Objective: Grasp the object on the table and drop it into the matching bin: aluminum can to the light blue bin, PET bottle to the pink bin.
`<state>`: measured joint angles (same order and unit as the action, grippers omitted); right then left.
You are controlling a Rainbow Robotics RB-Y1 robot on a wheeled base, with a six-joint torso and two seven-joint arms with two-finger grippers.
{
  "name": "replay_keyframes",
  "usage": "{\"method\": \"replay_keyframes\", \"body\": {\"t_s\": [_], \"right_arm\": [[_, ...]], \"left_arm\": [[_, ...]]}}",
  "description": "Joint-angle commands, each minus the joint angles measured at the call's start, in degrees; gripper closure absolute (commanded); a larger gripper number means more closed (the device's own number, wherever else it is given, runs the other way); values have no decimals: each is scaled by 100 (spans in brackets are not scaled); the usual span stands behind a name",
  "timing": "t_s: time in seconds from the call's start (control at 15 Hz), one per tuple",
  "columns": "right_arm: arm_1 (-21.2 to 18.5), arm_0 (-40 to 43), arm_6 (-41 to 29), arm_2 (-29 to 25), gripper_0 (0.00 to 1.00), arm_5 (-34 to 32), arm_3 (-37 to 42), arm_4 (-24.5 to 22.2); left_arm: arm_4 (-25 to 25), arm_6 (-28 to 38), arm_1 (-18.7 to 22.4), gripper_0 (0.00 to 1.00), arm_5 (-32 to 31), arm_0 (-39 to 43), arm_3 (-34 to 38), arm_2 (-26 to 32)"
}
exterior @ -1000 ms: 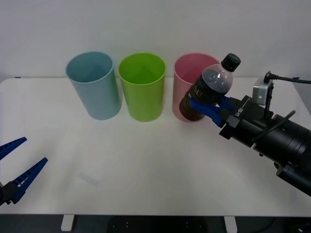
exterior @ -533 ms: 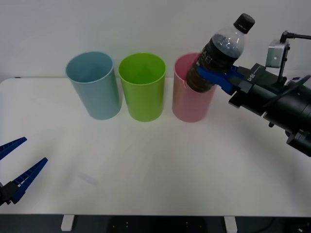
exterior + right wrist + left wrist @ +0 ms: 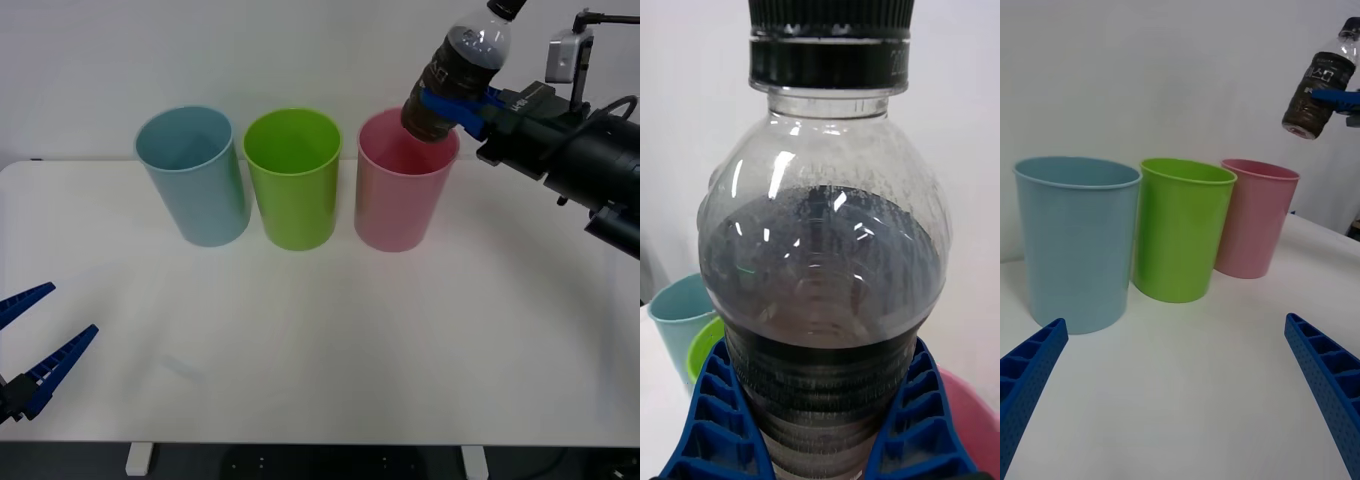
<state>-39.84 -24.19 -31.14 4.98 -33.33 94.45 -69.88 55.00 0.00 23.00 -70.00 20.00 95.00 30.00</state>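
The right gripper (image 3: pixel 452 103) is closed on the PET bottle (image 3: pixel 462 68), its 2 blue ribbed fingers (image 3: pixel 711 420) clamping the dark label band low on the body while the black cap (image 3: pixel 830 41) points up and slightly toward the arm. The bottle is held in the air, tilted, with its base above the far right part of the rim of the pink bin (image 3: pixel 402 185); the left wrist view shows the bottle's base (image 3: pixel 1303 120) clear of that rim, up and to the side, not touching it. 3 bins stand in a row at the back of the table (image 3: pixel 300 340): the light blue bin (image 3: pixel 195 180) on the robot's left, a lime green bin (image 3: pixel 294 180) in the middle and the pink bin on the right. The front view looks into all 3 openings, and what it shows of each interior is bare wall. The right wrist view shows dark liquid filling the bottle to its shoulder, with condensation on the clear dome above. The left wrist view gives the bins side-on, standing upright and just beside one another. The left gripper (image 3: pixel 35 345) is held still in the air near the table's front left edge, fingers spread wide and holding nothing.
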Motion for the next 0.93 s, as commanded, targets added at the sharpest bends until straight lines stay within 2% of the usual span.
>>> {"method": "replay_keyframes", "body": {"t_s": [0.07,0.33,0.73,0.8,0.87,0.93], "right_arm": [[196,-385,64,64,100,2,-568,-272],[530,-798,125,82,100,2,-1263,-703],[644,-904,204,100,100,2,-1421,-764],[644,-904,222,91,84,2,-1412,-764],[644,-904,240,91,33,2,-1412,-764],[635,-904,240,91,0,2,-1421,-764]], "left_arm": [[0,0,0,0,0,0,0,0],[0,0,0,0,0,0,0,0],[0,0,0,0,0,0,0,0],[0,0,0,0,0,0,0,0],[0,0,0,0,0,0,0,0],[0,0,0,0,0,0,0,0]]}}
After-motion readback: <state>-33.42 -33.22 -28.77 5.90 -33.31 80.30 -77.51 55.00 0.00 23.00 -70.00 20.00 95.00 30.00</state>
